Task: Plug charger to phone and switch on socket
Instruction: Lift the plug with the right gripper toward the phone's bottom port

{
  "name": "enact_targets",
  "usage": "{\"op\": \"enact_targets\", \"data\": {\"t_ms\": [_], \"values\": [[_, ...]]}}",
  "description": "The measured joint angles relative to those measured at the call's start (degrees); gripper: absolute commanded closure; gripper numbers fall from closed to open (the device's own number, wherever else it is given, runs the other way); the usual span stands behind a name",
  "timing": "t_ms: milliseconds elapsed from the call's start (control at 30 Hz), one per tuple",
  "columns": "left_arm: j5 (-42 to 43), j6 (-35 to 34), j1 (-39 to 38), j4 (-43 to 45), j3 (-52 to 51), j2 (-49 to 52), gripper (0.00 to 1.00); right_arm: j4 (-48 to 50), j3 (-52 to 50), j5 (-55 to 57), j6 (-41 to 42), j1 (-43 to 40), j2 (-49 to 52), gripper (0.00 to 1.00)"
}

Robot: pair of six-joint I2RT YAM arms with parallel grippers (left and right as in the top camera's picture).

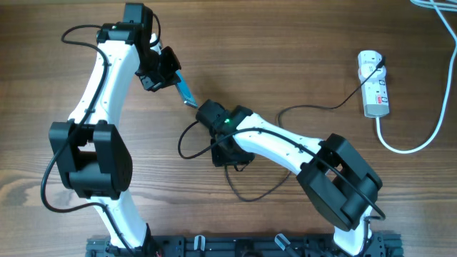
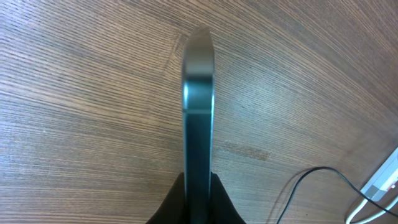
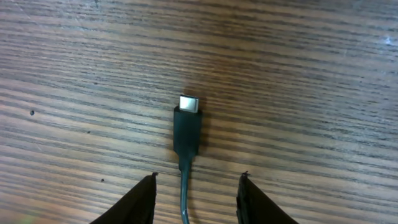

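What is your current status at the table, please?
Left gripper shut on phone, held on edge. Right gripper open, charger connector lying ungripped on table just ahead. Socket far right, untouched. Nothing blocking.

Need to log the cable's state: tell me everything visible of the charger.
The charger is a thin black cable with a black connector, silver metal tip bare. That end seems to lie flat on the wood table, just ahead of the open jaws of the right gripper, ungripped. The cable loops to its black plug in the socket.
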Motion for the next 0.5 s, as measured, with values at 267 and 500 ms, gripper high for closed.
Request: {"op": "enact_targets", "data": {"t_ms": [267,500], "values": [[0.0,0.0,0.0,-0.1,0.0,0.0,0.96,1.3,0.0,2.4,2.3,2.3,0.1,0.61],[0.0,0.0,0.0,-0.2,0.0,0.0,0.96,1.4,0.0,4.3,2.6,2.3,1.7,0.64]]}}
